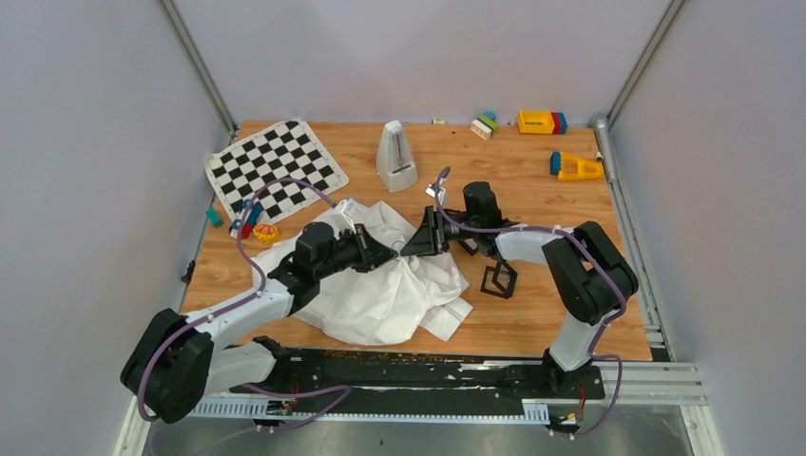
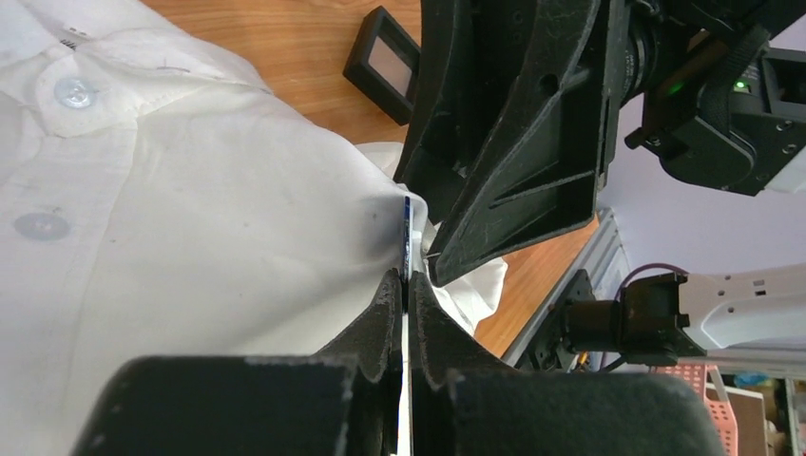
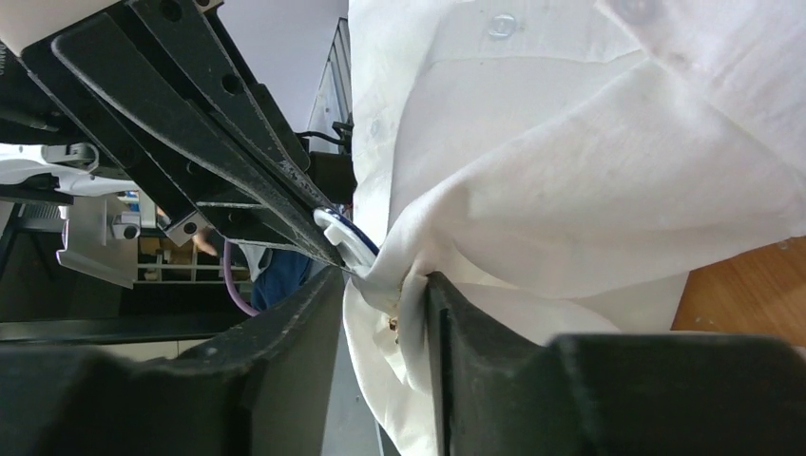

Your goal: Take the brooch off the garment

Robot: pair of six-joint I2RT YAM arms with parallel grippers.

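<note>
The white garment (image 1: 380,294) lies crumpled on the wooden table between the two arms. My left gripper (image 1: 388,252) is shut on the edge of the brooch, seen close up in the left wrist view (image 2: 406,285), with a blue-edged strip at the pinch. My right gripper (image 1: 407,249) meets it tip to tip from the right. Its jaws stand apart around a bunched fold of the garment (image 3: 570,171), which touches only the right-hand finger (image 3: 447,323). The brooch (image 3: 393,326) shows as a blue-edged piece beside that fold, at the fingertips of the left gripper.
A chequered mat (image 1: 276,169) lies at the back left, with small coloured toys (image 1: 252,226) beside it. A white wedge-shaped object (image 1: 396,157) stands at the back. Black square boxes (image 1: 499,280) sit right of the garment. Coloured blocks (image 1: 542,122) lie at the back right.
</note>
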